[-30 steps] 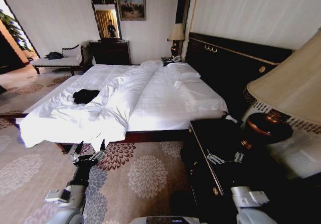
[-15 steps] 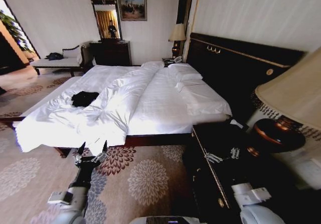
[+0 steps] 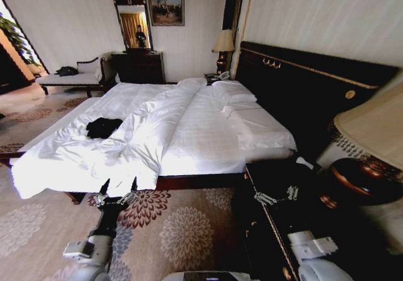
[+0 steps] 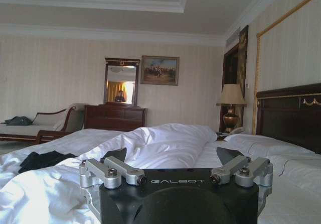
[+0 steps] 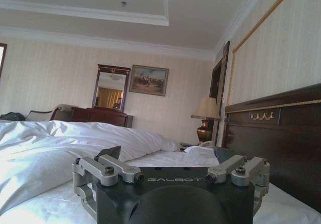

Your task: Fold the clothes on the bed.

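Note:
The clothes (image 3: 103, 127) lie as a crumpled black heap on the left side of the bed (image 3: 201, 136), whose white duvet is bunched into a ridge down the middle. Low in front of the bed's near long side, my left gripper (image 3: 119, 188) is open over the carpet, well short of the clothes. My right gripper (image 3: 278, 196) is open above the dark nightstand at the bed's right side. In the left wrist view the clothes (image 4: 44, 159) show beyond the open left gripper (image 4: 172, 155). The right gripper (image 5: 166, 153) faces the white bedding and the headboard (image 5: 281, 133).
A dark nightstand (image 3: 277, 224) with a large lamp (image 3: 371, 136) stands close on the right. Patterned carpet (image 3: 182, 221) spreads before the bed. Far off are a white-cushioned bench (image 3: 69, 78) with a dark heap on it, and a dresser (image 3: 138, 67) under a mirror.
The whole head picture has shifted: the bed now sits lower and nearer, the lamp farther right, so the camera moved. Both grippers keep their open pose.

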You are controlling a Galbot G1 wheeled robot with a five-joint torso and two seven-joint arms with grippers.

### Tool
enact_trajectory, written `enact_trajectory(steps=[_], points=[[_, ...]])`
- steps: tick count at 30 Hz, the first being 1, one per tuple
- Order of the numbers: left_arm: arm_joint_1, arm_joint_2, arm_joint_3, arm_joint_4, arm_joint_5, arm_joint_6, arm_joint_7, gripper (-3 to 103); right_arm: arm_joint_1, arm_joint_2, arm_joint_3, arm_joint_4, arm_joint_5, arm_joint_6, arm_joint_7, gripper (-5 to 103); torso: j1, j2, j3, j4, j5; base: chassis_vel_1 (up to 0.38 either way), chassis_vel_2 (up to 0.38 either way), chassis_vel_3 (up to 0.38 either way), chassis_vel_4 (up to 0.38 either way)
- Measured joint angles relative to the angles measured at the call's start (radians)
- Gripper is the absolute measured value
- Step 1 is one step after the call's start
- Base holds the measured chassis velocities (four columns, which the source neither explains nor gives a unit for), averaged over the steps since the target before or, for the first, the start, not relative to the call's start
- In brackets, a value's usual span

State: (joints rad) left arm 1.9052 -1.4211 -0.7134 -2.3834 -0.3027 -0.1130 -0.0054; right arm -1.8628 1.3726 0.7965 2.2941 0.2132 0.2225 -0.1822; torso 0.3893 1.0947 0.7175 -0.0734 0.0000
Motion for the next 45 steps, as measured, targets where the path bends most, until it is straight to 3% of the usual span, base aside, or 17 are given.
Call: enact_trajectory(steps=[33,45], points=[[0.02,-0.001,0.028,-0.016,0.033,-0.01,-0.002,100,0.011,0.016,-0.005,-0.018,-0.017,0.0,0.0,100,0.0,0.0,0.0,0.0,0.0,-0.095,0.096,0.091,-0.094],[0.03,-0.004,0.044,-0.033,0.051,-0.016,-0.005,100,0.045,0.008,-0.005,-0.051,0.0,-0.021,0.039,100,0.0,0.0,0.0,-0.0001,0.0,-0.095,0.09,0.081,-0.083]])
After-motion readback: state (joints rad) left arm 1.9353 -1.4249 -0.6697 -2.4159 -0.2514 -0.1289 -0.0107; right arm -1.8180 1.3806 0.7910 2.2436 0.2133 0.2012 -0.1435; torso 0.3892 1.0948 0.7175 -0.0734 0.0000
